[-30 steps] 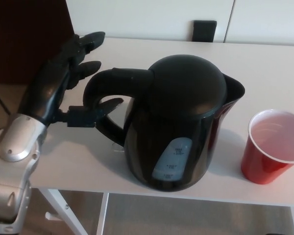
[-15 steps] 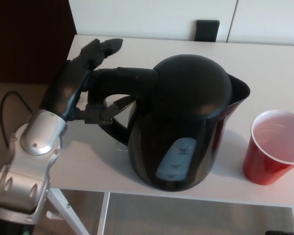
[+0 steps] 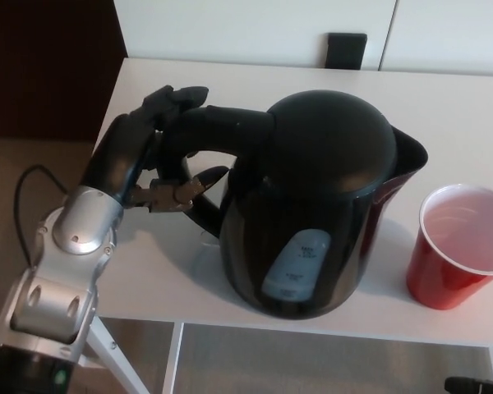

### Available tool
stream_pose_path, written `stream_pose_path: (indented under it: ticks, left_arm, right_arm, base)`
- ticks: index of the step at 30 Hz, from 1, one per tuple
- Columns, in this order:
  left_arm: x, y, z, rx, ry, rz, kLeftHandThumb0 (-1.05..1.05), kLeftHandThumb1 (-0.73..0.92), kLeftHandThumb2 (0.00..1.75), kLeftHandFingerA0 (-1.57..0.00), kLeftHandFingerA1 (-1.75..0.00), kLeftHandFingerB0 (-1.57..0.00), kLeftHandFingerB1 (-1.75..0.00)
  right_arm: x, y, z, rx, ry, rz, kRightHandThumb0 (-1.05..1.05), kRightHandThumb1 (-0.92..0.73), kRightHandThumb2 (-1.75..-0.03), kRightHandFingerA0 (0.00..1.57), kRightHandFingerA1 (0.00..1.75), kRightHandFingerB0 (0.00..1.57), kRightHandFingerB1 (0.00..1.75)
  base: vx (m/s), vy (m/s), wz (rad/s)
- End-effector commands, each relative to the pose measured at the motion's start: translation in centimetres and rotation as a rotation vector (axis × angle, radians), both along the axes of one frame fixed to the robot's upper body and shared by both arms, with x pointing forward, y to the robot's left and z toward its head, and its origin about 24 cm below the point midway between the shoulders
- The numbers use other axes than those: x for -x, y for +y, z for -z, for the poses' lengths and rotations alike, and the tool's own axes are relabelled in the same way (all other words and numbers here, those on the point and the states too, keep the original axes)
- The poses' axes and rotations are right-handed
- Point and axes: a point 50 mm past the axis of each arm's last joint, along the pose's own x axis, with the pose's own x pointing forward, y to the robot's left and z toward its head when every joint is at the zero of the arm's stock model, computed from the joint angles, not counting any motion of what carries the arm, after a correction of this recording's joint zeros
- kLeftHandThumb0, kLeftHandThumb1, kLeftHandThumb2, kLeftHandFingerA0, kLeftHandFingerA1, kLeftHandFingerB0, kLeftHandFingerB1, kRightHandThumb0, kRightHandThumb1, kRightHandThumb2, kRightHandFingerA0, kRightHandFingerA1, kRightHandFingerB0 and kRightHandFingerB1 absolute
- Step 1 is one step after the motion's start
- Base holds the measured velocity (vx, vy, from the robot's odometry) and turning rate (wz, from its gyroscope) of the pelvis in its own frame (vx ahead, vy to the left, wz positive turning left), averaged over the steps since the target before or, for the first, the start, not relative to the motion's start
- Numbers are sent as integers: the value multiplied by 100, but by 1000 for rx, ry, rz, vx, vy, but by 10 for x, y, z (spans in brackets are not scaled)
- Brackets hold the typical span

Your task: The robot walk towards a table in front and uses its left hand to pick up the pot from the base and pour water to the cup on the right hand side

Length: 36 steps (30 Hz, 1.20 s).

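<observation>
- The left hand (image 3: 152, 152) has closed in on the pot's handle (image 3: 205, 131) over the last second: it stood off to the handle's outer side before, and now its fingers (image 3: 177, 97) lie over the top of the handle while the thumb (image 3: 199, 180) pokes through the loop from below.
- The fingers and thumb are not yet drawn together; I judge it a wrap in progress rather than a firm clamp.
- The pot (image 3: 312, 205) sits just beyond the hand's fingertips, upright on the table (image 3: 140, 263); its base is hidden beneath it.
- That means the lift can follow once the hand tightens.
- The cup (image 3: 456, 246) stands on the pot's far side from the hand, well apart from it, close to the spout (image 3: 411, 152).
- The right hand just shows a dark fingertip at the bottom right edge.
</observation>
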Motion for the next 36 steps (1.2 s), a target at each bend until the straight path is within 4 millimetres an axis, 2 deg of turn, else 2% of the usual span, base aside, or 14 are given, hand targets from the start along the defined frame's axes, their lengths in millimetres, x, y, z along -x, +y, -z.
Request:
stream_pose_path:
  ticks: [1, 8, 9, 10, 13, 14, 15, 16, 17, 20, 21, 26, 27, 36]
  left_arm:
    - [-3, 6, -4, -27, -15, -12, -45, 53, 56, -51, -39, -25, -29]
    - [-12, -1, -10, 25, -22, -10, -33, 69, 62, -86, -48, -32, -32]
    - [-16, -4, -12, 40, -25, 19, -28, 83, 66, -112, -53, -38, -32]
    - [-21, -6, -15, 82, -11, 40, -26, 84, 66, -126, -80, -58, -38]
    - [-29, -11, -19, 158, 23, 70, -24, 81, 65, -127, -98, -69, -41]
    - [-33, -14, -22, 198, 47, 114, -17, 77, 63, -123, -109, -101, -51]
    - [-34, -15, -23, 198, 53, 128, -10, 73, 77, -115, -111, -102, -68]
    - [-36, -16, -25, 190, 58, 142, -10, 73, 77, -115, -111, -102, -68]
    - [-37, -19, -28, 188, 60, 169, -4, 67, 86, -110, -113, -98, -96]
    - [-38, -22, -30, 184, 63, 197, -3, 56, 109, -112, -111, -97, -99]
    - [-37, -23, -29, 187, 71, 210, -5, 70, 84, -109, -122, -92, -107]
    - [-34, -26, -23, 237, 106, 224, -10, 72, 78, -111, -132, -88, -120]
    - [-34, -26, -23, 240, 109, 221, -13, 75, 74, -110, -129, -85, -121]
    - [-43, -24, -41, 331, 84, 135, -13, 76, 74, -113, -120, -84, -112]
  right_arm:
    - [-3, -5, -3, -1, -6, 11, -49, -32, -73, 70, 82, 75, 80]
    - [-7, -4, -5, 0, -18, 8, -48, -33, -72, 72, 80, 79, 81]
    - [-7, -4, -5, -2, -20, 5, -45, -31, -75, 69, 81, 76, 82]
    - [-8, -4, -5, -3, -22, 3, -45, -29, -75, 73, 82, 76, 81]
    - [-10, -3, -6, 5, -28, -6, -47, -25, -84, 78, 83, 75, 82]
    - [-11, -2, -6, -19, -30, 17, -40, -23, -86, 77, 85, 70, 80]
    - [-12, -2, -6, -20, -33, 18, -41, -27, -77, 75, 83, 71, 79]
    - [-13, -2, -7, -17, -37, 17, -41, -27, -77, 75, 83, 71, 79]
    - [-14, -2, -7, -10, -39, 6, -44, -28, -76, 74, 82, 70, 78]
    - [-15, -2, -8, -6, -38, 4, -44, -29, -76, 74, 82, 71, 78]
    - [-15, -2, -8, 1, -31, 4, -45, -31, -75, 74, 81, 72, 78]
    - [-14, -4, -8, -3, -26, -2, -48, -25, -86, 72, 83, 70, 80]
    - [-14, -4, -8, -2, -29, -8, -48, -30, -74, 70, 82, 70, 78]
    - [-19, -2, -9, -2, -42, 1, -47, -27, -73, 77, 82, 78, 81]
  base:
    - [0, 0, 0]
    - [0, 0, 0]
    - [0, 0, 0]
    - [0, 0, 0]
    - [0, 0, 0]
    - [0, 0, 0]
    - [0, 0, 0]
    - [0, 0, 0]
    - [0, 0, 0]
    - [0, 0, 0]
    - [0, 0, 0]
    - [0, 0, 0]
    - [0, 0, 0]
    - [0, 0, 0]
